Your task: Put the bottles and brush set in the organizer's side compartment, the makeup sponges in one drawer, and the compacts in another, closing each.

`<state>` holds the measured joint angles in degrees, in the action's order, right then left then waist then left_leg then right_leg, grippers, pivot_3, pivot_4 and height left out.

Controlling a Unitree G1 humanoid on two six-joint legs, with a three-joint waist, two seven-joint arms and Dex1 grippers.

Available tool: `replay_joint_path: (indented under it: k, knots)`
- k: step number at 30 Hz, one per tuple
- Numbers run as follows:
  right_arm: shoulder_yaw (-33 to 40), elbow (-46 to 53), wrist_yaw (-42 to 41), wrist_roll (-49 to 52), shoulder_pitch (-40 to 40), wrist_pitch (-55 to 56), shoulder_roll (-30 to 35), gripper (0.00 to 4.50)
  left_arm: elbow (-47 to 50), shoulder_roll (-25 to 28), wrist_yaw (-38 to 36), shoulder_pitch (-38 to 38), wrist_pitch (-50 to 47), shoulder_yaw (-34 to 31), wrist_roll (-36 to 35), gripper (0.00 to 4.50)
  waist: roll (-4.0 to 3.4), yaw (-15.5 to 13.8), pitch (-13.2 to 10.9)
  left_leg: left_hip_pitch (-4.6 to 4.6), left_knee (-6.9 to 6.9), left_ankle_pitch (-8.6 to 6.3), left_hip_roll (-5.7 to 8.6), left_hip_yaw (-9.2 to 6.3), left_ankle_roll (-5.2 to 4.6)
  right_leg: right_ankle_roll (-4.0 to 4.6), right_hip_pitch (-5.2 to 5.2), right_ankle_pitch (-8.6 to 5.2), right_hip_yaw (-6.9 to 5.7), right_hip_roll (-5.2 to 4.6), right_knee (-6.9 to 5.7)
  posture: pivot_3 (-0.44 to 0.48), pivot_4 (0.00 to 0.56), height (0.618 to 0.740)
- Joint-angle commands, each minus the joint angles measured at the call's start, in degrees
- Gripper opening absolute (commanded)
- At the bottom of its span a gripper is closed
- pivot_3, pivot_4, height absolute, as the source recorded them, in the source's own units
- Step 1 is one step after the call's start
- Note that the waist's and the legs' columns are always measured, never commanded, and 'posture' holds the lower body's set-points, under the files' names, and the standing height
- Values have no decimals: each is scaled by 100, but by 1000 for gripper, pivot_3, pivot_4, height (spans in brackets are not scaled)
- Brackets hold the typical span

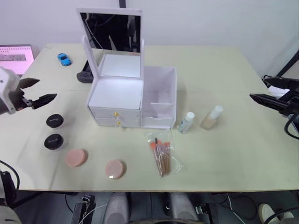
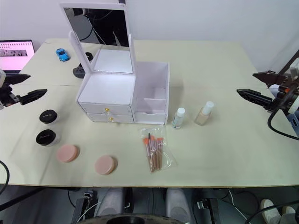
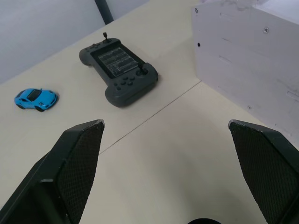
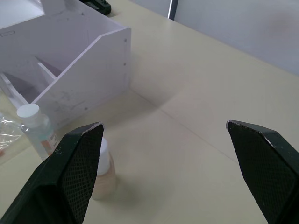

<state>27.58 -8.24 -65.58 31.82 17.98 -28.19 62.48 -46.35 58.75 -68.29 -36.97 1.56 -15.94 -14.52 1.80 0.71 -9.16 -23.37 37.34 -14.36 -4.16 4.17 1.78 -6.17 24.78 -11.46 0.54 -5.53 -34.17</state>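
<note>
Both jaws stand wide apart and empty: your left gripper (image 1: 41, 92) hangs over the table's (image 1: 224, 84) left part, your right gripper (image 2: 256, 88) over the right. Count two bottles (image 1: 186, 122) (image 1: 211, 117) by the organizer (image 1: 133, 95), one brush set (image 1: 162, 152) in front, two pink sponges (image 1: 76, 157) (image 1: 115, 168), two black compacts (image 1: 55, 121) (image 1: 53, 142). Compacts lie near your left jaws, bottles well apart from your right.

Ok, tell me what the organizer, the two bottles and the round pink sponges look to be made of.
Organizer: likely white plastic or painted board, matte flat panels with small gold drawer knobs.
Clear bottle: see-through plastic or glass, white cap.
Beige bottle: translucent, tan liquid showing through; plastic or glass, cannot tell.
Sponges: soft-looking matte pink foam, no shine.
</note>
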Motion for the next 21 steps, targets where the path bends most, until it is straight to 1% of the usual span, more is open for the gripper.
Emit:
replay_joint_path:
  k: [1,5,11,16,20,21]
  knots:
    - [295,72,27,60,-27,91,41,4500,-111,124,91,-238,60,-9,49,4475,0,1,0,0,0,0,0,0,0,0,0,0,0,0,0,0,150,723]
    - [372,114,49,80,-85,98,34,4500,-363,73,37,-436,164,65,88,4475,0,0,0,0,1,0,0,1,0,0,0,0,1,1,-2,0,150,723]
    - [459,156,66,58,-202,152,21,4500,-597,81,-31,-705,79,85,84,4475,0,7,0,1,2,0,0,1,0,0,0,0,2,1,-4,0,150,723]
    - [447,229,281,-55,-317,238,-21,4500,-750,82,-152,-993,-78,106,76,4475,1,3,1,1,3,0,0,1,0,0,0,0,2,1,-5,0,150,723]
    - [553,482,542,136,-345,-180,-3,4500,-578,13,-666,-1059,-148,135,-53,4475,0,3,0,1,3,1,0,2,0,-1,0,0,3,1,-5,0,150,723]
    - [678,558,623,313,-306,-429,-4,4500,-514,-27,-706,-1128,-158,155,-52,4475,-1,3,0,1,3,1,0,1,0,-1,0,0,3,2,-5,0,150,723]
